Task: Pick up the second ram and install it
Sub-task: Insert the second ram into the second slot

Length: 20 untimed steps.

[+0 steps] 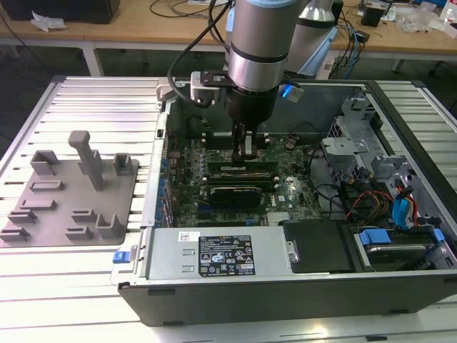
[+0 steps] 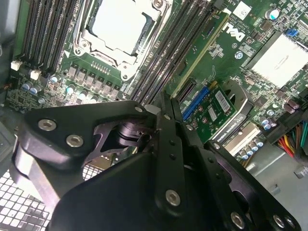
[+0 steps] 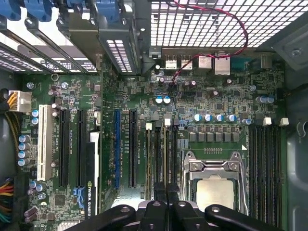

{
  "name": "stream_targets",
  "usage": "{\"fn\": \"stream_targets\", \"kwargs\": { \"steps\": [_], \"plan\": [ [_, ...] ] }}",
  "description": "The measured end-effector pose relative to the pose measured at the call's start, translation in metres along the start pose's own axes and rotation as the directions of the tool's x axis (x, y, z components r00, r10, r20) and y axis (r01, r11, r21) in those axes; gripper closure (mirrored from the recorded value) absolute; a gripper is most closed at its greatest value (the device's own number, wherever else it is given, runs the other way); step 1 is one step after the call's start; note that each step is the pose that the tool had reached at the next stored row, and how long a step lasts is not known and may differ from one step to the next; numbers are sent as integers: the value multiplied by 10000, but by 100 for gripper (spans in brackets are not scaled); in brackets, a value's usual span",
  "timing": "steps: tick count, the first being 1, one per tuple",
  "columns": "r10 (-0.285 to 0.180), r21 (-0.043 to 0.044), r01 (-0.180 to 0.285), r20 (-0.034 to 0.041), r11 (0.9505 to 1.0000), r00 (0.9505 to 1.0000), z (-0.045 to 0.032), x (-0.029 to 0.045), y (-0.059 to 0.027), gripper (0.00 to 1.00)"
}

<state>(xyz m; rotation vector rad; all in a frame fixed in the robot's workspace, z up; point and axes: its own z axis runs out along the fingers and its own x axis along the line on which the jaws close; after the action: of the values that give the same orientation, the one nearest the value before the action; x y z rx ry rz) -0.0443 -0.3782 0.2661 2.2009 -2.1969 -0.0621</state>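
My gripper [image 1: 246, 151] reaches down into the open computer case, over the memory slots beside the processor socket [image 3: 214, 187]. In both wrist views its fingers are pressed together with nothing between them [image 2: 164, 103] [image 3: 167, 192]. In the second wrist view a green ram stick [image 2: 204, 48] stands seated in a slot, with one end close beside the fingertips. I cannot tell whether they touch it. In the exterior view long sticks [image 1: 239, 171] lie in the slots just below the gripper. I cannot tell which one is the second ram.
The green motherboard [image 1: 289, 193] fills the case floor, with a graphics card [image 1: 232, 194] near the slots. A power supply [image 1: 214, 257] lines the front wall. Drive bays and cables [image 1: 378, 204] crowd the exterior view's right. A grey fixture tray [image 1: 71, 193] lies outside on the left.
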Motion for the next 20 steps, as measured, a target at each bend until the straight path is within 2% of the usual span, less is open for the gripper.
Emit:
{"fn": "stream_targets", "kwargs": {
  "steps": [10,18,20],
  "plan": [
    [0,1,0,2,10000,10000,45,-33,-2,91],
    [-1,9,1,0,10000,10000,181,-32,-7,91],
    [-3,9,3,-2,10000,10000,190,-32,-7,91]
  ]
}}
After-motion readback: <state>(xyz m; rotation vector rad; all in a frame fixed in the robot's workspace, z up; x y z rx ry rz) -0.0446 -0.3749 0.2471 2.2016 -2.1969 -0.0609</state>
